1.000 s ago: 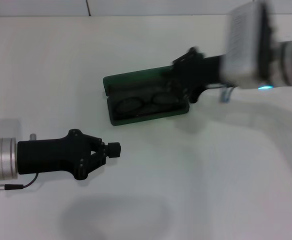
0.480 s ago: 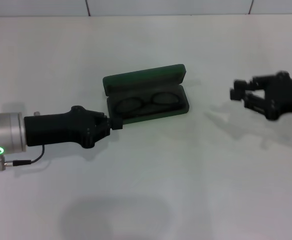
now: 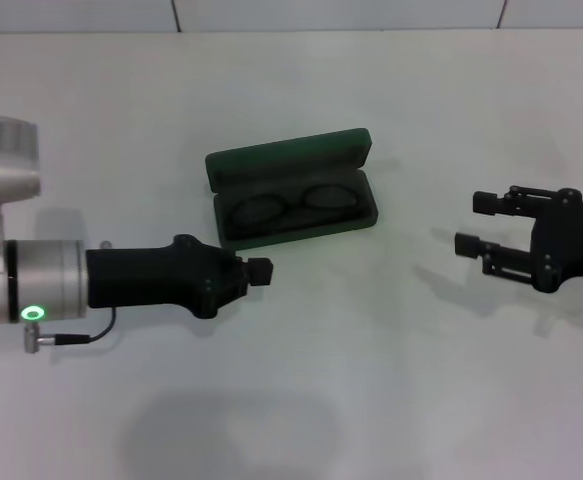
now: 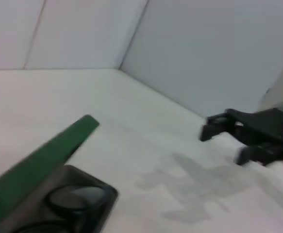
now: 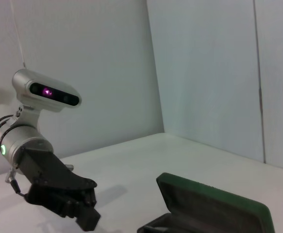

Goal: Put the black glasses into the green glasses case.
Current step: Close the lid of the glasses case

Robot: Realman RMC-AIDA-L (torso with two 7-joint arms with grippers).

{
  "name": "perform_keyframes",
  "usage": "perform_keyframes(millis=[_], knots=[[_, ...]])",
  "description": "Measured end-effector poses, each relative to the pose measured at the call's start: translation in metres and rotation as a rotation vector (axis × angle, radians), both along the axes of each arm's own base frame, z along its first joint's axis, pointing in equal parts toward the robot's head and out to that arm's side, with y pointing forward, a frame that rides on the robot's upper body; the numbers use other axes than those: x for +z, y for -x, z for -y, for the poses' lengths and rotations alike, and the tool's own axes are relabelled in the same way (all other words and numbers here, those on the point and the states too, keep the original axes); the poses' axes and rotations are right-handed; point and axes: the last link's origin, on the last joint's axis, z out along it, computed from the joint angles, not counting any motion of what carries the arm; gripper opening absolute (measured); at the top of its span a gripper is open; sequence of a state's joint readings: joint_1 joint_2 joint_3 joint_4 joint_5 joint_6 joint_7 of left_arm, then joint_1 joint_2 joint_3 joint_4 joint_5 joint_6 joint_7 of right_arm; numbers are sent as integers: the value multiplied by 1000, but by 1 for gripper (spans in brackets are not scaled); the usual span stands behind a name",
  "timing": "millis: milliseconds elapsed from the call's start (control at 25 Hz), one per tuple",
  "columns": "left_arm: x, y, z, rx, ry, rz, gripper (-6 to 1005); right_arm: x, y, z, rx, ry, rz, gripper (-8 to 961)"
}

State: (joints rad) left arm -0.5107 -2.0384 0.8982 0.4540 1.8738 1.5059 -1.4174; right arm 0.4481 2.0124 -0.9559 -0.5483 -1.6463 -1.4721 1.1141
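The green glasses case [image 3: 293, 190] is being shown lying open near the middle of the white, smooth, matte bench [image 3: 371, 380]. It is an oblong hard shell with rounded corners; its lid is being held raised along the far side, and a dark, felt-like lining is being seen inside. The black glasses [image 3: 293, 205] are being carried in the tray of the case, folded flat, their thin frame and two rounded lens rims being seen against the lining. In the left wrist view the lid edge of the case [image 4: 39, 160] is being shown as a flat green strip, with one rounded rim of the glasses [image 4: 75, 196] below it.

The left end effector [image 3: 259, 271] is being held low over the bench, just in front of the case's near left corner and apart from it; its fingers are being kept together at a blunt black tip. A silver cylindrical wrist with a green ring light is being seen behind it. The right end effector [image 3: 481, 223] is being held well to the right of the case, its two black fingers standing apart with nothing between them.

Compared with half a second ago, the left end effector is being found a little nearer the robot and farther right, no longer at the case's left edge. The right end effector is being found nearer the robot, its fingers spread more clearly. The case and the glasses are lying unchanged.
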Motion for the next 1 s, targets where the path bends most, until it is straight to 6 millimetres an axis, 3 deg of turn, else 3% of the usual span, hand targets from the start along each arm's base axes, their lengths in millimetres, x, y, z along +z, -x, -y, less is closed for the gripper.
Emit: perform_keyframes(millis=[80,200,440,1000], knots=[[-4,0,-4,13,-19,-16,49,-1,-5,5,9,-13,7,396],[-6,3,-12,50,-51,-43,49,-2,-7,10,13,-6,5,615],[-1,4,-36,116,-153,-80,50,-11,-10,23,44,26,-6,722],[1,13,-63,195,-273,-183,52,-22,-10,31,67,63,0,722]])
